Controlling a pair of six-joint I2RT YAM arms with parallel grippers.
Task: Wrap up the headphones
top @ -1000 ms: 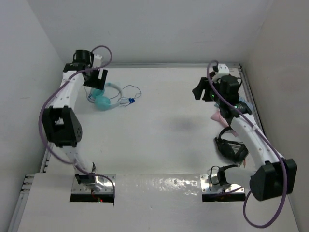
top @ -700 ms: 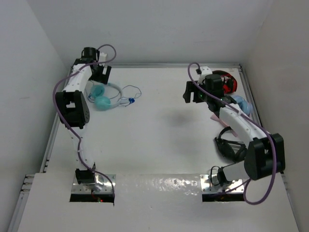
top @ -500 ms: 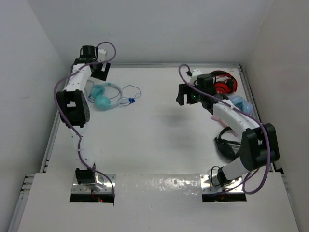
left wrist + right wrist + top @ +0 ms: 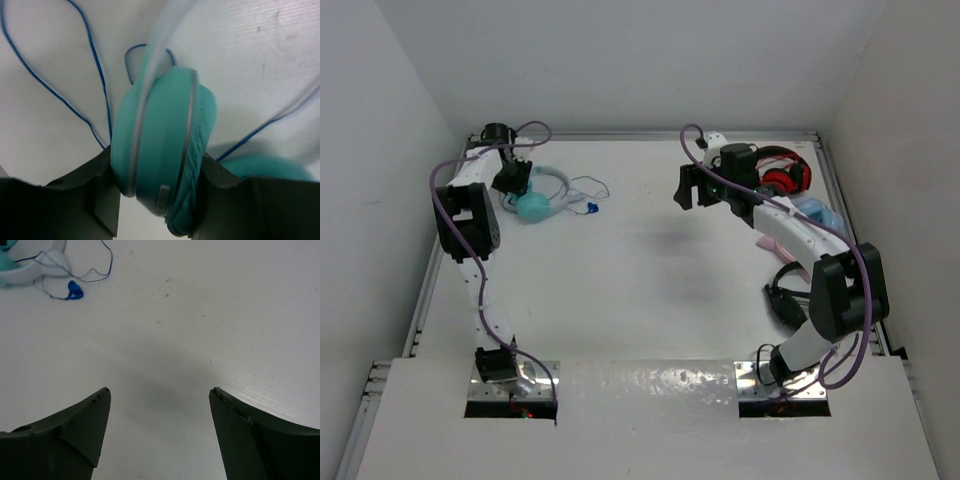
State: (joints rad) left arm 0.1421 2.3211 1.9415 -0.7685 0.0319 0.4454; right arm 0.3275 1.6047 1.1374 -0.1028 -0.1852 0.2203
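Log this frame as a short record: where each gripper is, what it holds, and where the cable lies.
Left gripper: fingers either side of one ear cup of the teal over-ear headphones; closed on it
Right gripper: open, empty, above bare white table
Thin blue cable: loose loops on the table, unwrapped
Blue plug: lying beside the pale headband
Task status: wrapping not started
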